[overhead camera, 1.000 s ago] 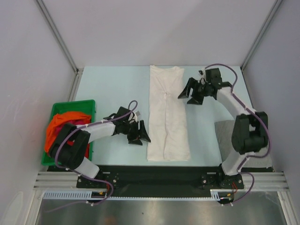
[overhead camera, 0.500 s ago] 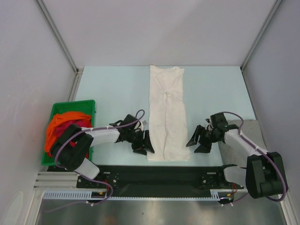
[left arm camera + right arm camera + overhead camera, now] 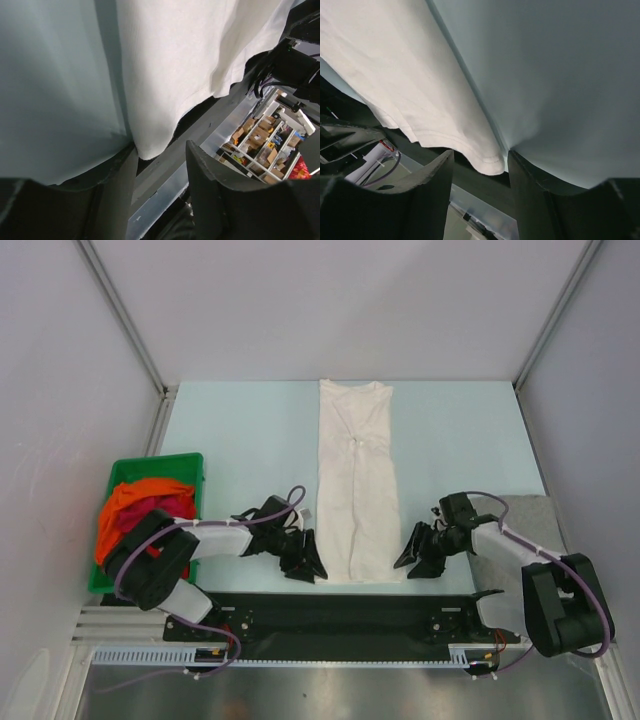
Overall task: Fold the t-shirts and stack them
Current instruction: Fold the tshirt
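The white t-shirt (image 3: pixel 356 480) lies folded into a long narrow strip down the middle of the table, hem at the near edge. My left gripper (image 3: pixel 308 565) is open at the hem's left corner (image 3: pixel 150 142), which sits between its jaws. My right gripper (image 3: pixel 411 558) is open at the hem's right corner (image 3: pixel 490 162), which also sits between its jaws. The orange t-shirt (image 3: pixel 130 502) and the dark red t-shirt (image 3: pixel 150 515) are bunched in the green bin (image 3: pixel 160 462). A grey t-shirt (image 3: pixel 535 515) lies at the right edge, partly under the right arm.
The green bin stands at the near left, beside the left arm. The black rail (image 3: pixel 350 610) runs along the table's near edge just below the hem. Grey walls close the back and sides.
Both grippers have moved in to the hem's two corners. The right arm swung from the far right beside the collar down to the near edge. The left moved right and nearer.
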Robot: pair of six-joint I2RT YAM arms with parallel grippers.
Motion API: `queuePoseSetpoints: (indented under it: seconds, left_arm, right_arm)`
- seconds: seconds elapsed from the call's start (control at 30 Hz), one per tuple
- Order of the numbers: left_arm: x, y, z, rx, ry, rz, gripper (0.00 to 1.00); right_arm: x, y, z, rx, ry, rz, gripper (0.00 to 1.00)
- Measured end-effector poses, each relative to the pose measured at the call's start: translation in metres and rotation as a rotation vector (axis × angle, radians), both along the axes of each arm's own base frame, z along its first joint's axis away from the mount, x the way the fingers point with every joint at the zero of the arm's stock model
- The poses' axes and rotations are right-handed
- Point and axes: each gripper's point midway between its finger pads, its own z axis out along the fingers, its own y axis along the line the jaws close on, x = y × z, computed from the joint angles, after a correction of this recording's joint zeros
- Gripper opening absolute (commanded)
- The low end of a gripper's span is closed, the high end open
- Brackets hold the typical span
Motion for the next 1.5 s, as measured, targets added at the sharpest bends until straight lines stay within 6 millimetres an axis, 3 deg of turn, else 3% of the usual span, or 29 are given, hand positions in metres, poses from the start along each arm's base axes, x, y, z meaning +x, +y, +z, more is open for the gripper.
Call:
queuePoseSetpoints:
  seconds: [0.1, 0.2, 0.23, 0.3, 0.5, 0.83, 1.0, 1.1, 1.3, 1.4, 1.5]
  left_arm:
    - [-0.002, -0.001, -0.003, -0.002, 0.023, -0.002, 0.41]
    - [-0.005, -0.001, -0.006, -0.001, 0.042, -0.004, 0.32]
    - [-0.006, -0.001, -0.007, 0.002, 0.047, -0.004, 0.22]
    - [-0.007, 0.0, -0.01, 0.012, 0.05, -0.004, 0.01]
    - [-0.014, 0.0, -0.011, 0.005, 0.05, -0.014, 0.0]
    - [-0.043, 0.011, -0.016, 0.04, 0.076, -0.051, 0.0]
    - [-0.039, 0.013, -0.013, 0.095, 0.07, -0.064, 0.0]
    - [-0.014, 0.003, 0.001, 0.116, 0.013, -0.059, 0.0]
    - [0.088, -0.026, 0.06, 0.039, -0.169, 0.062, 0.0]
    - [0.138, -0.03, 0.075, 0.022, -0.213, 0.122, 0.0]
    - [0.177, -0.028, 0.077, 0.03, -0.226, 0.162, 0.0]
  right_arm:
    - [0.0, 0.002, -0.001, 0.013, 0.01, -0.003, 0.47]
    - [0.0, 0.003, -0.004, 0.014, 0.013, -0.002, 0.33]
    - [-0.001, 0.003, -0.005, 0.015, 0.017, -0.005, 0.13]
    - [-0.003, 0.002, -0.009, 0.008, 0.023, -0.005, 0.0]
    - [-0.013, 0.003, -0.01, -0.008, 0.041, -0.012, 0.0]
    - [-0.038, -0.003, -0.01, -0.042, 0.095, -0.019, 0.0]
    - [-0.034, 0.0, 0.0, -0.03, 0.086, -0.012, 0.0]
    - [-0.013, 0.006, 0.017, -0.021, 0.053, -0.01, 0.0]
    - [0.071, 0.014, 0.055, -0.003, -0.069, -0.025, 0.0]
    - [0.114, 0.009, 0.06, -0.006, -0.101, -0.046, 0.0]
    - [0.156, 0.005, 0.065, -0.006, -0.125, -0.06, 0.0]
